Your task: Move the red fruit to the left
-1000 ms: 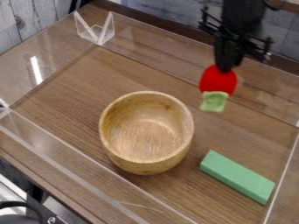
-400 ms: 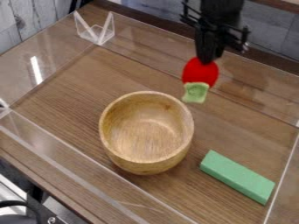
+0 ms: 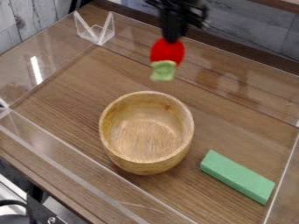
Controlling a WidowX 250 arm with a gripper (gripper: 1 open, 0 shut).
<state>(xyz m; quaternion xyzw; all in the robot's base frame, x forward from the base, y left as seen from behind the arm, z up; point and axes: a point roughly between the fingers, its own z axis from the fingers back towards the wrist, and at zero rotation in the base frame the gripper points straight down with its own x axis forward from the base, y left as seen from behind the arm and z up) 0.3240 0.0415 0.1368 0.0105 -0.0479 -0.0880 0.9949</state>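
The red fruit [image 3: 166, 54], a small toy strawberry with its light green cap pointing down, hangs in the air above the wooden tabletop, behind the wooden bowl [image 3: 146, 131]. My black gripper [image 3: 173, 39] comes straight down from the top of the view and is shut on the strawberry's red body. The fingertips are mostly hidden against the fruit.
A flat green rectangular block [image 3: 237, 176] lies at the front right. Clear acrylic walls [image 3: 47, 74] fence the tabletop, with a small clear stand [image 3: 94, 28] at the back left. Bare wood lies left of the bowl.
The gripper has carried the strawberry leftward across the back of the table, from right of the bowl to above its far rim, slightly higher in the view.
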